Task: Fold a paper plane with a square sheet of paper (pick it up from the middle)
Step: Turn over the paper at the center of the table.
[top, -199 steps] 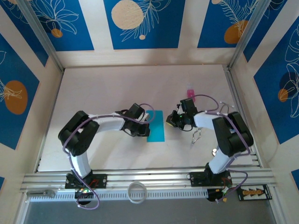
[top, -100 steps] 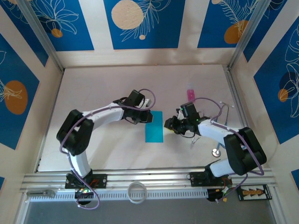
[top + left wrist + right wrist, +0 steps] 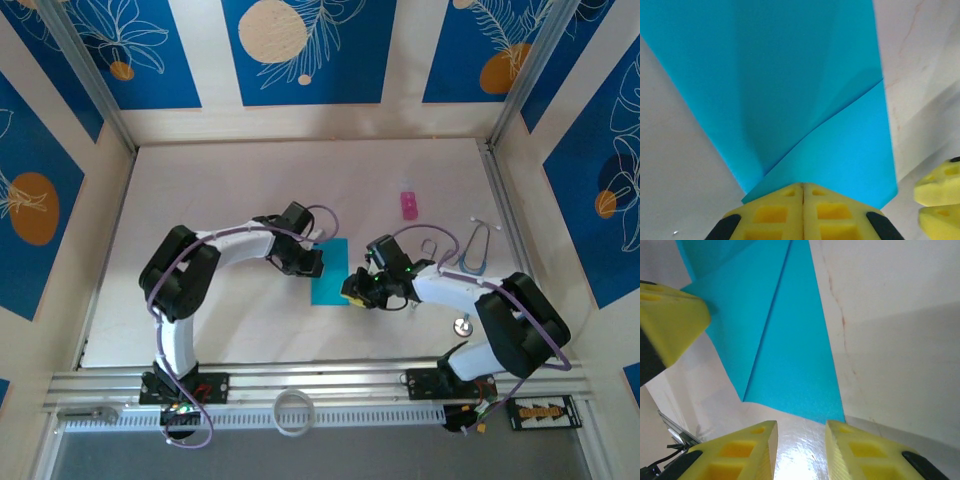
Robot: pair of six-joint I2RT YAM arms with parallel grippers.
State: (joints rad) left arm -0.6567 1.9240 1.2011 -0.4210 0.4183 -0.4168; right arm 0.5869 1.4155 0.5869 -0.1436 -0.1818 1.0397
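1. The left gripper (image 3: 802, 187) is pinching shut on the left edge of the square sheet of paper (image 3: 805, 100), holding a flap raised. The right gripper (image 3: 801, 426) is standing partly open and empty at the sheet's near right corner
2. Both arms are reaching inward, elbows bent, the sheet lying between them at the middle of the table (image 3: 250, 180)
3. Compared with a second ago, the right gripper is sitting closer to the table's near edge, its jaws wider

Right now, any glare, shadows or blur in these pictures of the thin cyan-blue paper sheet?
Right wrist view: bright glare on the glossy white table below the cyan-blue paper sheet, grey shadow band at right. Left wrist view: the right gripper at the edge looks blurred. Top external view: evenly lit.
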